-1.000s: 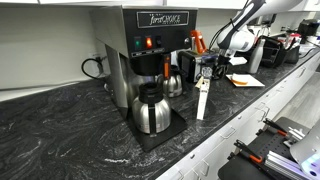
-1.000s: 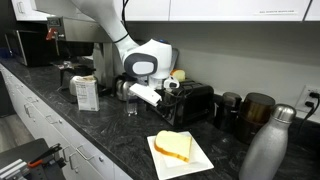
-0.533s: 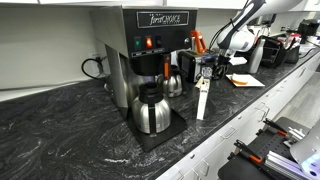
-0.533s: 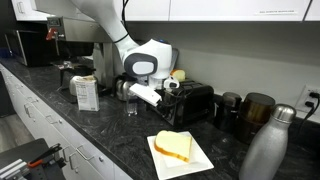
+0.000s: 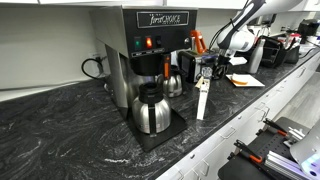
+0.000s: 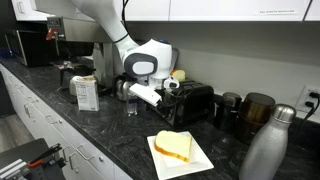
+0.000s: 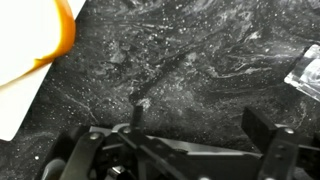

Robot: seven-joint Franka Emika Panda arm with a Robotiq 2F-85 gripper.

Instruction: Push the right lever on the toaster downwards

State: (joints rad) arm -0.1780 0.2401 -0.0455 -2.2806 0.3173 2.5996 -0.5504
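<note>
The toaster (image 6: 192, 103) is a small dark boxy appliance on the black marbled counter, and shows partly behind my arm in an exterior view (image 5: 189, 64). My gripper (image 6: 169, 91) hangs at the toaster's end nearest the arm, close to it; whether they touch is unclear. The levers are too small to make out. In the wrist view my gripper (image 7: 198, 125) is open, both fingers (image 7: 262, 124) spread wide over bare counter with nothing between them. The toaster's edge shows at the bottom of the wrist view.
A white plate (image 6: 200, 160) with toast (image 6: 174, 146) lies in front of the toaster, also at the wrist view's upper left (image 7: 15, 95). Coffee brewer (image 5: 150, 45), steel carafe (image 5: 152, 110), white box (image 6: 87, 92), steel bottle (image 6: 266, 145) and dark canisters (image 6: 258, 108) stand nearby.
</note>
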